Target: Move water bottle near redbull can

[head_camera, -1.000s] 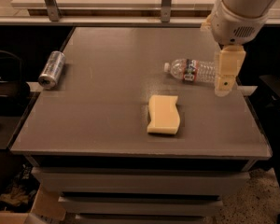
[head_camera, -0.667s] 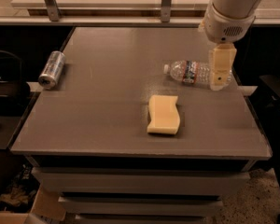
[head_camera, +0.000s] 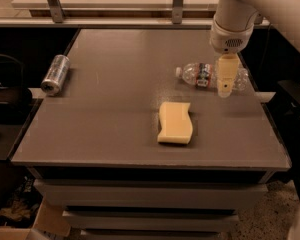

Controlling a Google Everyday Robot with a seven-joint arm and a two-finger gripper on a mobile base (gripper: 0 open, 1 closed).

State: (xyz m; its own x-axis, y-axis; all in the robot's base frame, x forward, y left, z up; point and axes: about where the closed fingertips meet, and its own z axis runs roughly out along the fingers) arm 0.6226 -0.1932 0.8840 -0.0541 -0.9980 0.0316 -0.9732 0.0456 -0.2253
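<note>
The bottle (head_camera: 197,75) was laid on its side on the table (head_camera: 115,114), just beyond the sponge (head_camera: 175,123). The gripper (head_camera: 225,81) was held at the bottle's body; whether spread or pressed together could not be told. The can (head_camera: 55,74) was laid well left of the sponge.

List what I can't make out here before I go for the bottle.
1. End effector, over the bottle's right half: the camera view can't show whether it touches the bottle or hangs above it.
2. Bottle: part of its body is hidden behind the end effector.
3. Can, at the table's left edge: markings too small to read.
4. Arm: cut off by the top and right edges.
</note>
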